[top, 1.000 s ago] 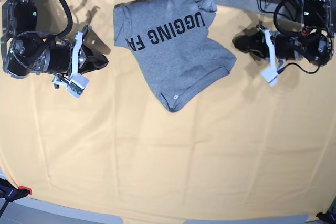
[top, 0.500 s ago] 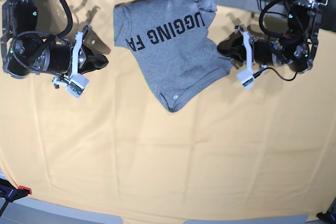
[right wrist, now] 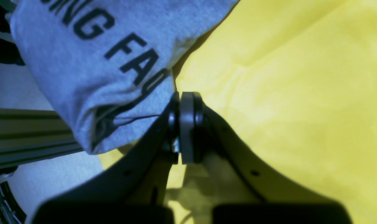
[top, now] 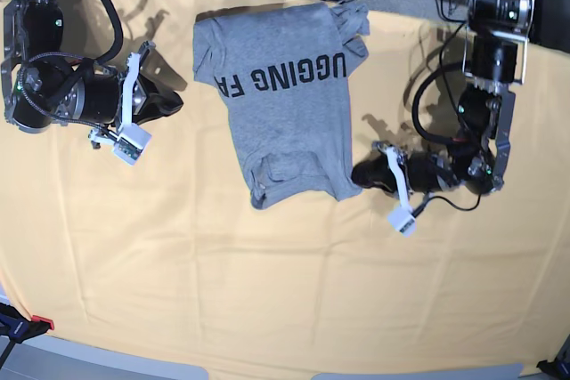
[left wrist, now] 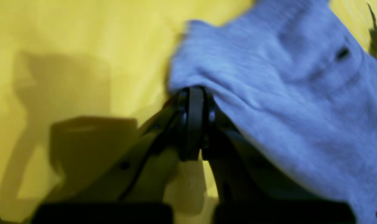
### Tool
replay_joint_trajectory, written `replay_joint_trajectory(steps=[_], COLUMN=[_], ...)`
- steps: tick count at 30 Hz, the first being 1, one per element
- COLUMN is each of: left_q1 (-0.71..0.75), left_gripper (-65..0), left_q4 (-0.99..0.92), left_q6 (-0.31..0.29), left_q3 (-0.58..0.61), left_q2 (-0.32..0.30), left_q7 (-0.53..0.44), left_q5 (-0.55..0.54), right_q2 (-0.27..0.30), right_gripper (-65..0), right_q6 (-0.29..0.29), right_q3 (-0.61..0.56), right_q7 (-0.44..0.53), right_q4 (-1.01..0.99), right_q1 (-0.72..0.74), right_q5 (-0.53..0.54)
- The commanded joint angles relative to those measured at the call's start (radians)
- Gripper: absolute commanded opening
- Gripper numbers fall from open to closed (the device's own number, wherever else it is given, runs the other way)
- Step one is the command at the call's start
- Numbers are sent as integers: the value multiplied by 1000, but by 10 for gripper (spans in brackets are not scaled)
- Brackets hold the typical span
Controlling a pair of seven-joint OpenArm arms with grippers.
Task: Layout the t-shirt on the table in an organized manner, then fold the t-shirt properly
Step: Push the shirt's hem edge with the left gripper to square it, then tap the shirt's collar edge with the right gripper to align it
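At 12 o'clock on the table (top: 285, 291) the t-shirt (top: 285, 104) lies rumpled, layout barely begun, folding untouched; my left gripper (top: 361, 173) pinches its hem corner, my right gripper (top: 174, 102) pressed together, empty, beside it.

Grey lettered t-shirt (top: 285, 104), rumpled, on yellow-orange table (top: 267, 291)

Base overhead; wrist views close, sharing t-shirt (top: 285, 86).
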Motion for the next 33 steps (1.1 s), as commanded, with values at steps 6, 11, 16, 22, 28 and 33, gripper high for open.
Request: replay_joint_trajectory(steps=[6,11,16,22,28,33], left_q1=[-157,-195,-150,-119,-124,-121], left_gripper=[-650,-650,-650,-650,-650,-650], left_q4=[-2,10,11,11,12,12], left_q6=[-12,-29,-8,-8,-8,-8], left_q3=[-4,-5,-5,-5,-5,-5], left_q2=[-19,-73,-135,-173,-185,-187], left_q7=[339,390,390,390,390,390], left_q5=[-278,-654,-654,-654,-654,-654], right_q2=[16,17,18,0,-138,-190], right_gripper=[-650,-650,-650,-650,-650,-650], right_q6=[6,6,6,6,6,6], right_q3=[10,10,10,8,8,8], right_q7=[-73,-75,-75,-3,0,-75], right_q4=[16,16,16,16,16,16], right_q1=[13,-23,-108,-188,-220,-237], right_q5=[56,190,193,110,18,154])
